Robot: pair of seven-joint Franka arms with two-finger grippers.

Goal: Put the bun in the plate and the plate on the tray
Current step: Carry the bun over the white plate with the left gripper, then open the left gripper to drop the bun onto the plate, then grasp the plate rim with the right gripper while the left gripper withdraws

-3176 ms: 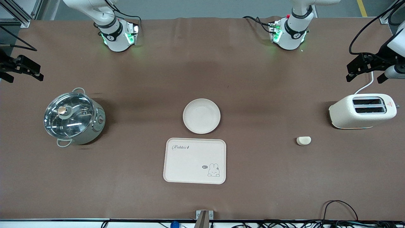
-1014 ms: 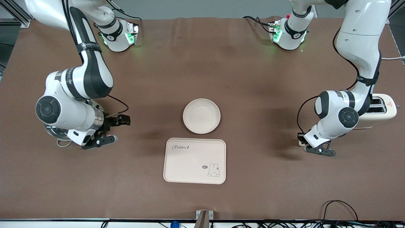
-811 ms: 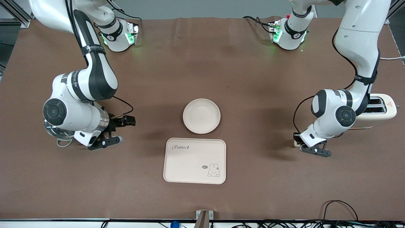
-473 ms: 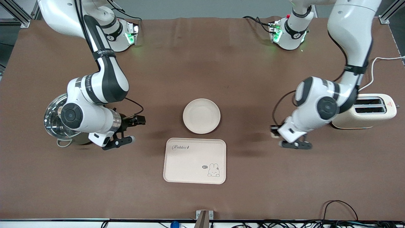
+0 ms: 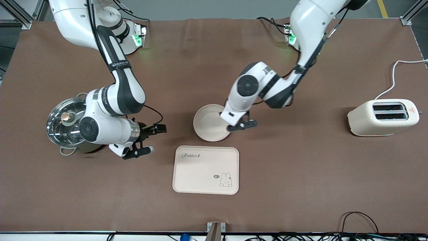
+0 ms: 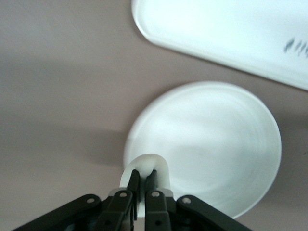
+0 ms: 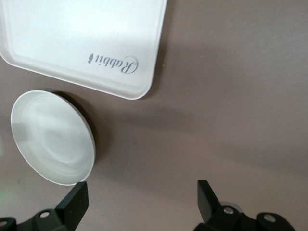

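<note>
My left gripper [image 5: 240, 125] is shut on the bun [image 6: 155, 162], a small cream-white lump, and holds it over the rim of the plate at the side toward the left arm's end. In the front view the hand hides the bun. The round cream plate [image 5: 207, 122] sits mid-table and also shows in the left wrist view [image 6: 211, 139] and the right wrist view [image 7: 50, 144]. The cream "Rabbit" tray [image 5: 200, 174] lies just nearer the front camera than the plate. My right gripper [image 5: 155, 139] is open and empty over bare table between the pot and the tray.
A steel pot with a glass lid [image 5: 75, 124] stands toward the right arm's end. A cream toaster [image 5: 383, 117] with a white cord stands toward the left arm's end. The brown table cover [image 5: 301, 174] is bare around the tray.
My left arm has carried the bun from the spot beside the toaster across to the plate's rim. My right gripper has come down between the pot and the tray, still open.
</note>
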